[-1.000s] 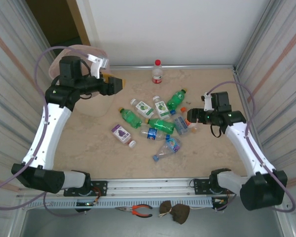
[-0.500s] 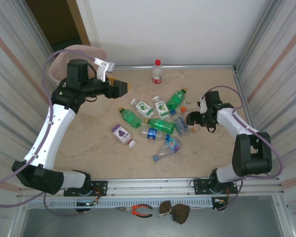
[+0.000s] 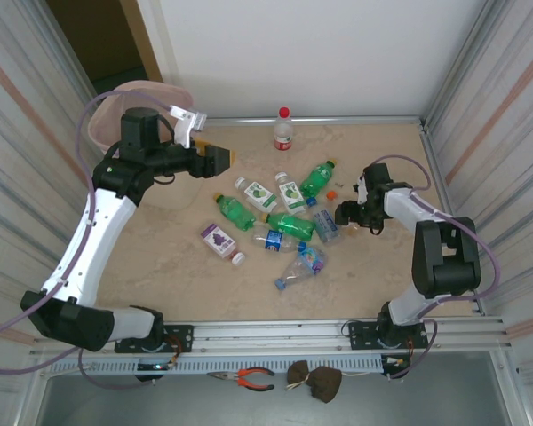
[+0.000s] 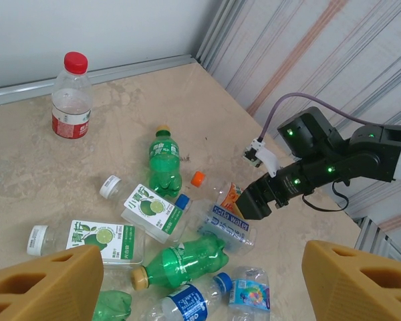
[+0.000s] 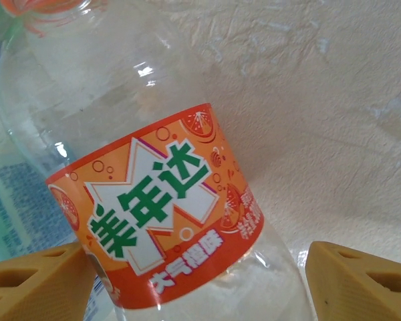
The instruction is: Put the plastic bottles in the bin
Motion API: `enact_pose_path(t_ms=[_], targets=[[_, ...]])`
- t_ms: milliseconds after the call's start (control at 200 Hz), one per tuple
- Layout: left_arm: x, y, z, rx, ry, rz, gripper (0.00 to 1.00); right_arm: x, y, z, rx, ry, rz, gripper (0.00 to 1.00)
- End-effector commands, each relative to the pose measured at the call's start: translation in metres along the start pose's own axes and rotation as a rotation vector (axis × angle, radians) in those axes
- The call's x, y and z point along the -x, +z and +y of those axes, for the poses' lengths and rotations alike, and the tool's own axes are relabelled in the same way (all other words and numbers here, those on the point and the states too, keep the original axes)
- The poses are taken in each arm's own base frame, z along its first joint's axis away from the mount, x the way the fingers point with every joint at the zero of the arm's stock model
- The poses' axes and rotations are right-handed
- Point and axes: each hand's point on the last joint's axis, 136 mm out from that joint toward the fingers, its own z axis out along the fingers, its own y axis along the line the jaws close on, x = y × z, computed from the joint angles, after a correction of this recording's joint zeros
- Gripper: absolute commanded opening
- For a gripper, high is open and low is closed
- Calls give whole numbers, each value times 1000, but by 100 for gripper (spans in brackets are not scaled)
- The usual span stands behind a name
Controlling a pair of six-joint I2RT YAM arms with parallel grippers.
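1. Plastic bottles [image 3: 289, 224] lie scattered over the middle of the table [image 3: 160, 266], most on their sides and several touching. There are green ones, clear ones with lime labels, a purple-labelled bottle [image 3: 218, 240] at the left of the heap and a crushed clear bottle [image 3: 302, 266] nearest the arm bases.
2. A red-capped bottle [image 3: 283, 130] stands upright by the far wall, apart from the heap.
3. The bin [image 3: 155, 86] sits in the far left corner, well apart from the heap (the left arm crosses in front of it, so what is inside cannot be made out).
4. The left gripper [image 3: 215, 160] hangs above the table just to the right of the bin, facing the heap. Its fingers [image 4: 40, 284] are spread wide with nothing between them.
5. The right gripper [image 3: 342, 213] is low at the right edge of the heap, at the base end of a clear orange-labelled bottle [image 5: 160, 221]. That bottle lies on the table with its orange cap [image 4: 198, 178] pointing away from the gripper.
6. In the right wrist view the orange-labelled bottle lies between the two fingers [image 5: 361, 281], which stand wide on either side of it. Whether they press on it cannot be told.
7. A blue-labelled water bottle [image 4: 228, 224] lies just beside the orange-labelled one.
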Motion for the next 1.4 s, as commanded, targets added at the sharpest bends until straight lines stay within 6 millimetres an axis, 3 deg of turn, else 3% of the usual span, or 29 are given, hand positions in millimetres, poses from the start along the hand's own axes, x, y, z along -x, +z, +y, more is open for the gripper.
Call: enact_pose_path(t_ms=[0,180,416,842,1117,1393], targets=[[7,-6,-10,-13,29,-39,79,9,3,-4,-27,26,-17,81],[7,-5,-9,-13,28,-37,79,12,10,-7,-37,44,-12,80],[8,-4,-9,-14,29,-36,79,14,16,-9,-47,66,-1,71],[8,-1,-8,-23,24,-32,79,14,4,-8,-47,78,-32,61],[12,-3,-13,-43,24,-53,78,28,-41,8,-14,45,-144,62],[23,-7,-29,-112,51,-107,79,50,-120,61,166,-77,-377,62]])
